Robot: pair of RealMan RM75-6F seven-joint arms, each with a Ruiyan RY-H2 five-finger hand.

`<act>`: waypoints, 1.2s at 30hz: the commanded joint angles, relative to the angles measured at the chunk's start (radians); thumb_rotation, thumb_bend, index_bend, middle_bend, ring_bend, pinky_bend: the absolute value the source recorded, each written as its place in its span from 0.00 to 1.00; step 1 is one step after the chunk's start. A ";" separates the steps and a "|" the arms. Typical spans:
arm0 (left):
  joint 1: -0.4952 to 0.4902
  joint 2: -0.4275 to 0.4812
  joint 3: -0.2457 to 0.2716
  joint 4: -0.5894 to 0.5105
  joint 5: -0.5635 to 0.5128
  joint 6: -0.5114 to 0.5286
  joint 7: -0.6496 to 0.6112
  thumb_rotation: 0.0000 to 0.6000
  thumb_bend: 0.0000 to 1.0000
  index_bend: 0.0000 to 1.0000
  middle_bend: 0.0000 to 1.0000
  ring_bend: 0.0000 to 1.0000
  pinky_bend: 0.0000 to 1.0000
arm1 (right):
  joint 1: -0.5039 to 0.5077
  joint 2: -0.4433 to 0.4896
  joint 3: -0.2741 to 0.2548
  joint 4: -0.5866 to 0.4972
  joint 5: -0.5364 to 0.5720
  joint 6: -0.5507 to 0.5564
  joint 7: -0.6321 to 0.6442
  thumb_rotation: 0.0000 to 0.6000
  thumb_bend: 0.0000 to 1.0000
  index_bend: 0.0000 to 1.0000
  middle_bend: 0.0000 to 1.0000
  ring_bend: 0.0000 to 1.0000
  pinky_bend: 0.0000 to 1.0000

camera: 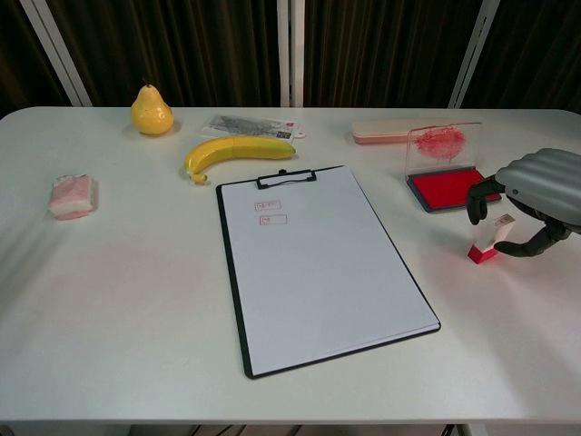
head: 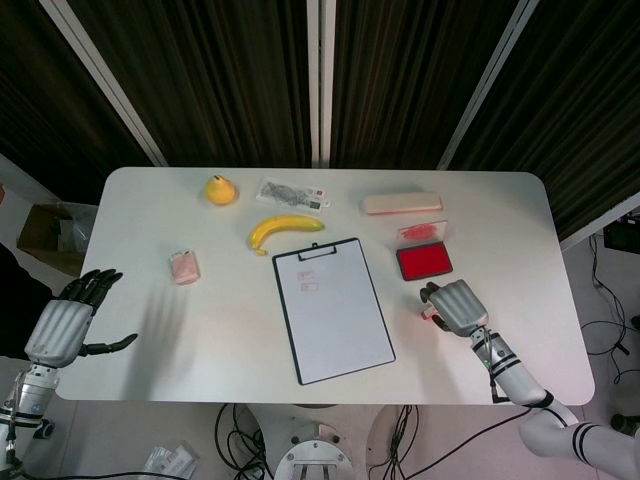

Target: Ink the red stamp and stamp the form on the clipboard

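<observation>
The right hand (camera: pixel 536 195) hangs over the stamp (camera: pixel 487 240) on the right side of the table (head: pixel 150 330), fingers curled down around it with the thumb low on its near side. From the chest view I cannot tell whether they actually clamp the stamp or only cage it; its red base sits on the tabletop. Just beyond it, further back, the ink pad (camera: pixel 447 188) lies open, its clear lid (camera: pixel 439 145) standing up behind, smeared with red.

The clipboard (camera: pixel 318 263) lies in the middle, slightly turned, clip at the far end. The form (head: pixel 335 312) on it is mostly blank, with two small red marks near the top left.

The left hand (head: pixel 68 322) is at the near left edge of the table, holding nothing, fingers spread apart.

Along the far side sit a pear (camera: pixel 152 111), a banana (camera: pixel 234 153), a flat packet (camera: pixel 251 125) and a pinkish case (camera: pixel 386 133). A small pink wrapped thing (camera: pixel 72 196) lies at the left.
</observation>
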 commanded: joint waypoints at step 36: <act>-0.004 0.000 0.001 0.008 -0.003 -0.010 -0.011 0.42 0.10 0.11 0.09 0.09 0.19 | 0.014 -0.012 -0.012 0.021 0.031 -0.009 -0.013 1.00 0.32 0.58 0.50 0.78 0.96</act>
